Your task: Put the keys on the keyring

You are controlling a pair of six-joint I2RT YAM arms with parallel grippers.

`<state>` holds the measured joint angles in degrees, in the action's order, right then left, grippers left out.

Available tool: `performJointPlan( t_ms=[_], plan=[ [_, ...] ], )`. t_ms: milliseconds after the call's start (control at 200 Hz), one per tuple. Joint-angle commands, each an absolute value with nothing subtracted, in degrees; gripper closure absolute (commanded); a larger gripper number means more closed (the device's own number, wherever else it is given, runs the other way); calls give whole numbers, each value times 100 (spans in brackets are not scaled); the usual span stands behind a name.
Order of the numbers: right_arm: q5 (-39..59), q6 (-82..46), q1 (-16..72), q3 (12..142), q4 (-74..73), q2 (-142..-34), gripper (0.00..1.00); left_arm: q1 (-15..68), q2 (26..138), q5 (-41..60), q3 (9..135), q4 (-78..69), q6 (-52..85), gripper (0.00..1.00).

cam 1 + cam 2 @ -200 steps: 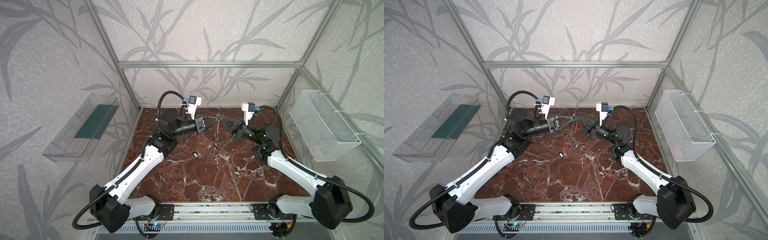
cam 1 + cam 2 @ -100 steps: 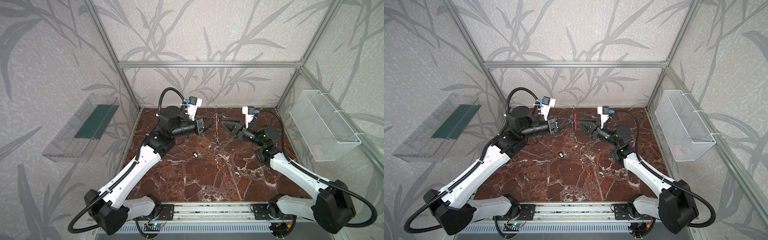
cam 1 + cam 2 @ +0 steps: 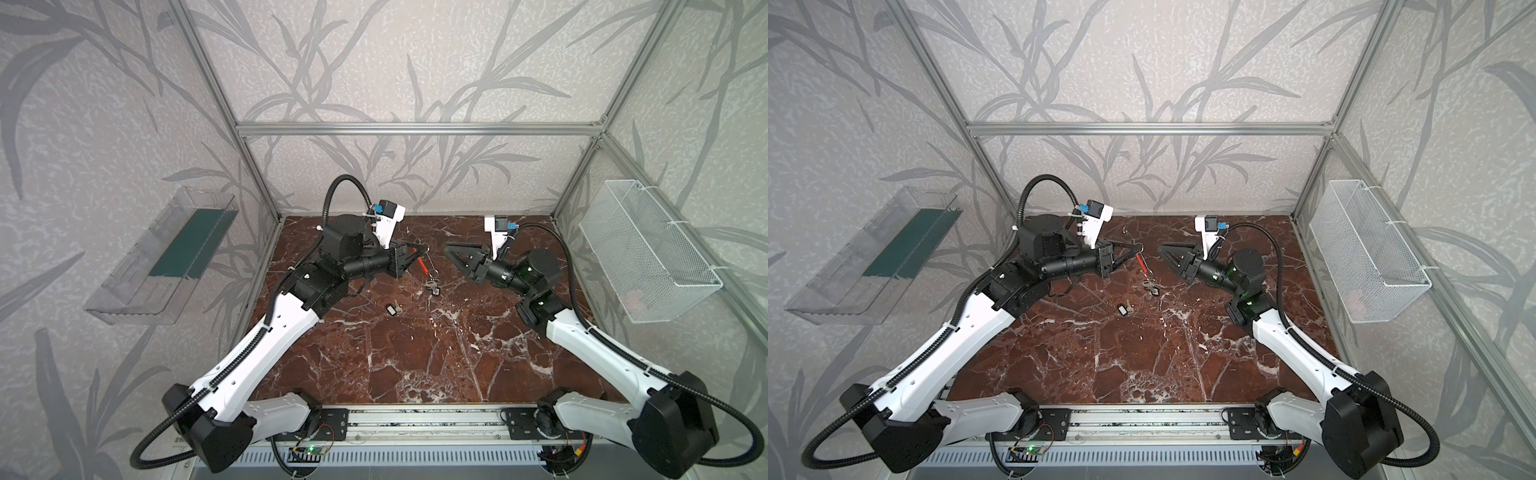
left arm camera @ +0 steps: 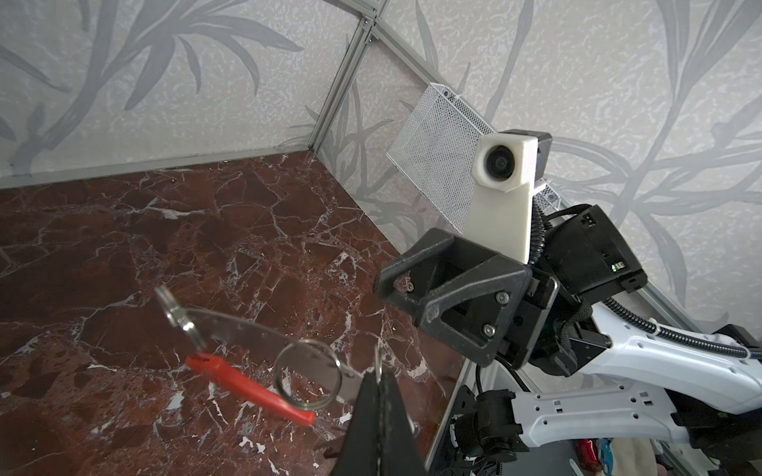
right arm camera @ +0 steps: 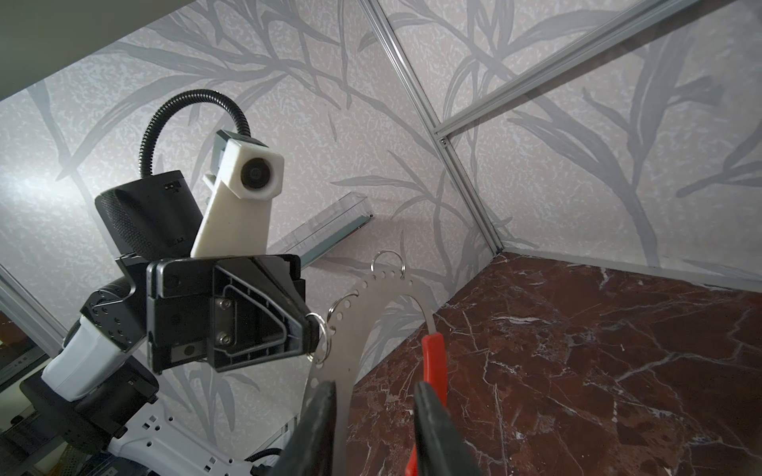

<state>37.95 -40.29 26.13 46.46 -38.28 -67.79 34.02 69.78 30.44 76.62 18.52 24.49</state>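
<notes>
1. The left gripper (image 3: 420, 249) is clamped shut on the keyring (image 3: 423, 265). In the left wrist view its jaws press together on the edge of the flat grey band (image 4: 247, 334).
2. The keyring is held up over the far middle of the table (image 3: 415, 353), standing roughly on edge. Its red part is on the lower side, toward the near edge of the table.
3. Small wire loops (image 5: 387, 263) hang through holes along the band. Three show in the right wrist view, and one of them sits right at the tip of the left gripper (image 5: 311, 334).
4. The right gripper (image 3: 449, 251) is just to the right of the keyring, pointing at it but not touching it. Its jaws stand apart with nothing between them, as both wrist views show (image 4: 406, 298) (image 5: 373, 387).
5. In both top views a small bunch of keys (image 3: 432, 286) (image 3: 1151, 286) shows just on the near side of the red part. I cannot tell whether it hangs from the keyring or lies on the table.
6. A single key (image 3: 392, 308) with a black tag lies flat on the table, nearer and to the left of the bunch, and apart from it and from both grippers.
</notes>
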Motion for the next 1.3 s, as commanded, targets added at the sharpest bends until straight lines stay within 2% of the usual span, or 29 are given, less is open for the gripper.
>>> performJointPlan(
  t_ms=[0, 385, 540, 935, 1295],
  plan=[
    [3840, -3868, 2612, 4833, -3732, -6671, 67, 3478, 6855, 2772, 7881, 2053, 2092, 100],
    [4135, -3696, 2636, 5086, -3362, -6743, 68, 3611, 6962, 2726, 7980, 2290, 1776, 100],
    [4632, -3716, 2670, 5388, -3322, -6926, 78, 3620, 7019, 3041, 8001, 2262, 1767, 100],
    [5312, -3852, 2759, 5596, -3331, -7184, 80, 3606, 7138, 3409, 8093, 2292, 1723, 100],
    [5190, -3535, 2764, 5634, -2858, -7181, 78, 3604, 7150, 3440, 8119, 2275, 1747, 100]
  ],
)
